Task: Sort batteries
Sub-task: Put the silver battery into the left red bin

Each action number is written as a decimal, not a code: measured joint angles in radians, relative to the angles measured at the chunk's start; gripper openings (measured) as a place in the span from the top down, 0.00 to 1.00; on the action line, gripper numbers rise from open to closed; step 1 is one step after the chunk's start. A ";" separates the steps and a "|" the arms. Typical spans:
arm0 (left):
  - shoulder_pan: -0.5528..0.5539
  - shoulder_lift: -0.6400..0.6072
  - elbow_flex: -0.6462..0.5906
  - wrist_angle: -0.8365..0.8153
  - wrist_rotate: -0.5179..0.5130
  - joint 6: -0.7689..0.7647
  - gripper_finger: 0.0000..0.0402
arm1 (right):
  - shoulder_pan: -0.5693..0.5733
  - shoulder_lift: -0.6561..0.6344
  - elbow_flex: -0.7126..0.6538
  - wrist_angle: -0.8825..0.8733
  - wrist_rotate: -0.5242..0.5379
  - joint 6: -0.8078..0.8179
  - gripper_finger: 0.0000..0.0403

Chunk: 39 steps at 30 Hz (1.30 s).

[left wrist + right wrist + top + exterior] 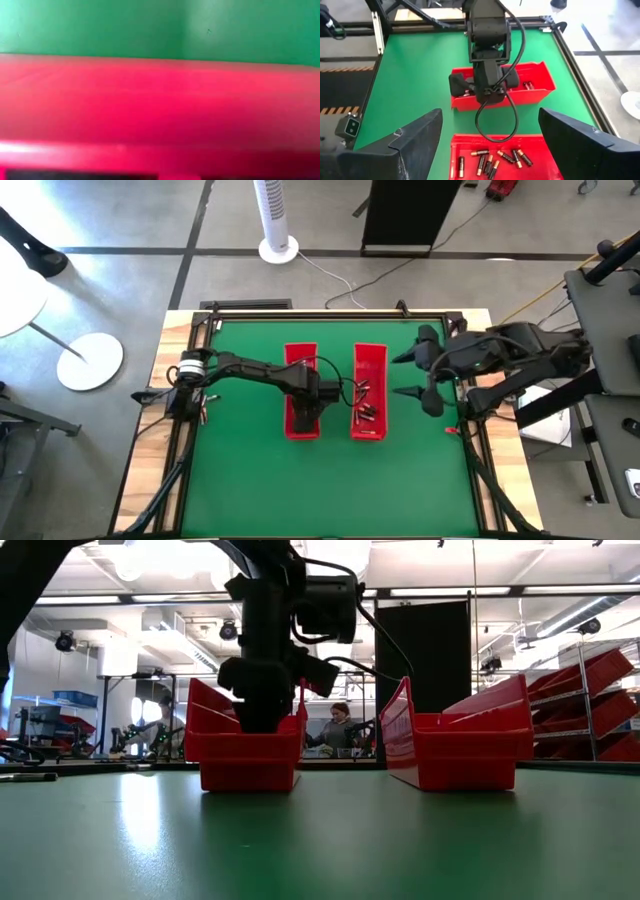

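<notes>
from where i stand, the green bench (250,470) stretches out bare in front, and a little way in sit two long red trays side by side. the left tray (250,745) has the left arm's end effector (262,705) dipped straight down into it; its fingers are hidden by the tray wall and by its own dark body, so i cannot tell how far they are parted or whether they pinch anything. its wrist camera sees only red tray wall with green bench beyond.

the right tray (369,405) holds the batteries (492,160): a loose scatter of small dark cylinders lying on its floor toward one end, some crossing or touching one another. a couple more batteries (528,85) lie in the left tray, at the end just past the left arm's wrist.

off to the right side, the right end effector (425,377) hangs above the green bench top, apart from both trays, its two dark fingers (405,142) spread wide with nothing between them.

far behind the bench, across the room, a person (340,728) is seated among shelves of red bins (600,700).
</notes>
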<state>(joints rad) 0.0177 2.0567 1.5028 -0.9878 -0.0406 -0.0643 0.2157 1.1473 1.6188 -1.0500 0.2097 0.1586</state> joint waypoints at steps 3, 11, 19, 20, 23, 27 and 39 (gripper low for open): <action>0.000 -0.001 0.000 0.000 -0.011 0.000 0.73 | 0.000 -0.017 0.000 0.000 0.001 -0.003 0.18; -0.007 -0.122 0.062 -0.060 -0.048 -0.059 0.61 | 0.000 -0.044 0.025 0.001 0.001 -0.038 0.20; -0.044 -0.430 0.026 -0.062 -0.087 -0.229 0.51 | -0.012 -0.010 0.027 0.099 0.030 -0.127 0.17; -0.050 -0.477 -0.001 -0.066 -0.115 -0.265 0.50 | -0.016 -0.001 0.027 0.123 0.031 -0.136 0.17; -0.064 -0.620 -0.113 -0.079 -0.160 -0.380 0.47 | -0.029 0.025 0.027 0.198 0.030 -0.173 0.16; -0.077 -0.795 -0.302 -0.081 -0.159 -0.548 0.45 | -0.055 0.062 0.027 0.282 0.029 -0.201 0.16; 0.082 -0.933 -0.659 -0.230 0.024 -0.695 0.45 | -0.088 0.187 0.026 0.437 0.062 -0.125 0.19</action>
<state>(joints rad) 0.1002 1.1236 0.8440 -1.2175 -0.0168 -0.7590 0.1280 1.3345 1.6448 -0.6133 0.2718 0.0334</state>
